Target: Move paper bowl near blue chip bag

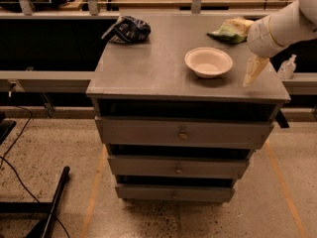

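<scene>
The paper bowl (208, 62) is cream and round and sits upright on the grey cabinet top (158, 58), right of the middle. The blue chip bag (128, 29) lies crumpled at the far left corner of the top, well apart from the bowl. My gripper (253, 72) hangs from the white arm (282, 26) at the right edge of the top, just right of the bowl and not touching it. It holds nothing.
A light green chip bag (230, 29) lies at the far right of the top, behind the bowl. The cabinet has three drawers (182, 133) below. A clear bottle (287, 67) stands right of the cabinet. A workbench runs behind.
</scene>
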`<action>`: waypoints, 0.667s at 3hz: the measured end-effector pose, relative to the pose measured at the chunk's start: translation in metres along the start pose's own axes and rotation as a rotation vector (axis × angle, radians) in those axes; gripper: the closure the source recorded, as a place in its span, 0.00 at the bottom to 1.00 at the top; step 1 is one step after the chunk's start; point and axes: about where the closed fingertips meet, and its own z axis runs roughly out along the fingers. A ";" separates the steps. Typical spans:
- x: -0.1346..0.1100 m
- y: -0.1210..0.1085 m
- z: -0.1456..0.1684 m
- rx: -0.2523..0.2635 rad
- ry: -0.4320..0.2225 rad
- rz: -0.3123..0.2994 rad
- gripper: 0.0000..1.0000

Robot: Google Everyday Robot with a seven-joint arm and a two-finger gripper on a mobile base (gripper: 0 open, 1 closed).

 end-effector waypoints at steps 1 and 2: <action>-0.004 -0.002 0.002 0.050 -0.059 -0.046 0.00; -0.008 -0.001 0.008 0.061 -0.066 -0.095 0.00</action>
